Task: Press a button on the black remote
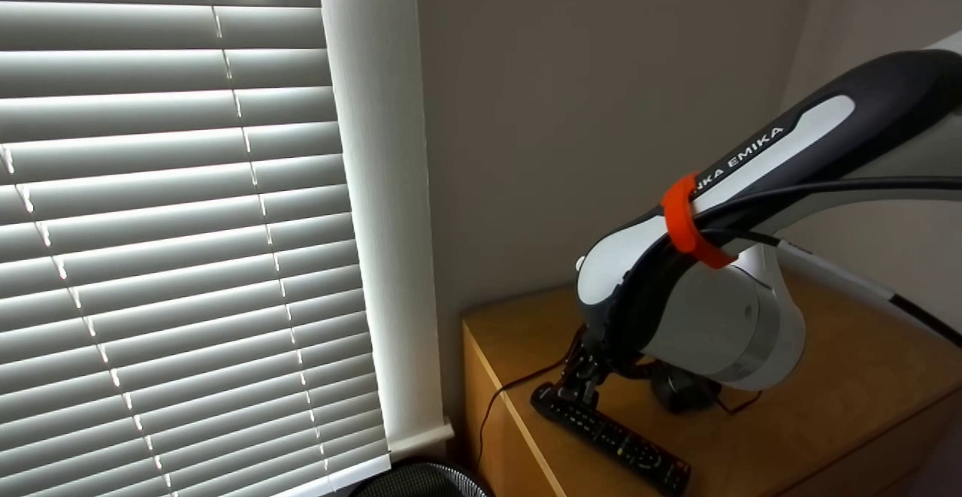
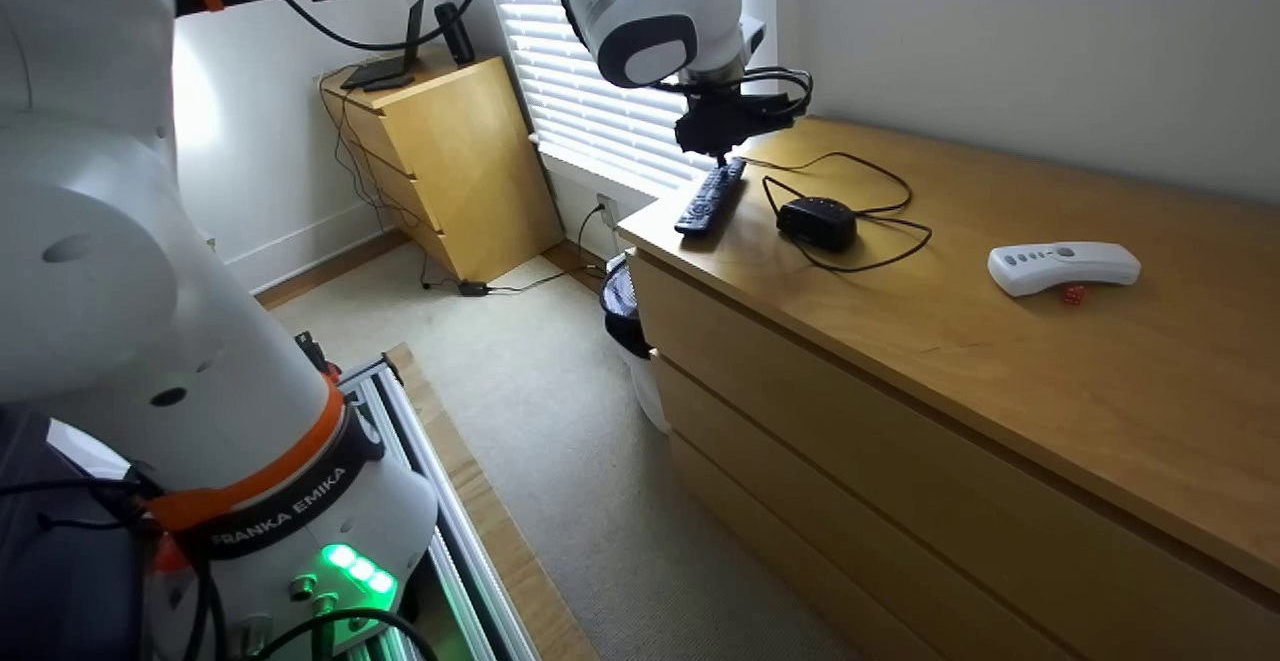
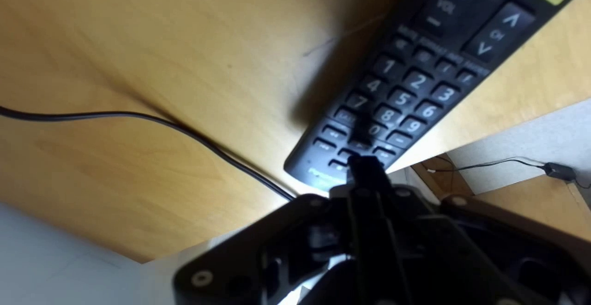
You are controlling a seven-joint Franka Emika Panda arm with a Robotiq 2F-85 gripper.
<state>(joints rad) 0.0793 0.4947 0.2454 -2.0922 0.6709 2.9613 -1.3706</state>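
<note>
Black remote (image 3: 418, 80) beneath the jaws

The remote (image 3: 406, 88) is black, the dresser top (image 3: 138, 180) grained tan.

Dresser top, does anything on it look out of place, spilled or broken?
Nothing looks spilled or broken. The oddest thing is a small red cube by the white device, seemingly stray; the black cord also sprawls in loose loops.
</note>
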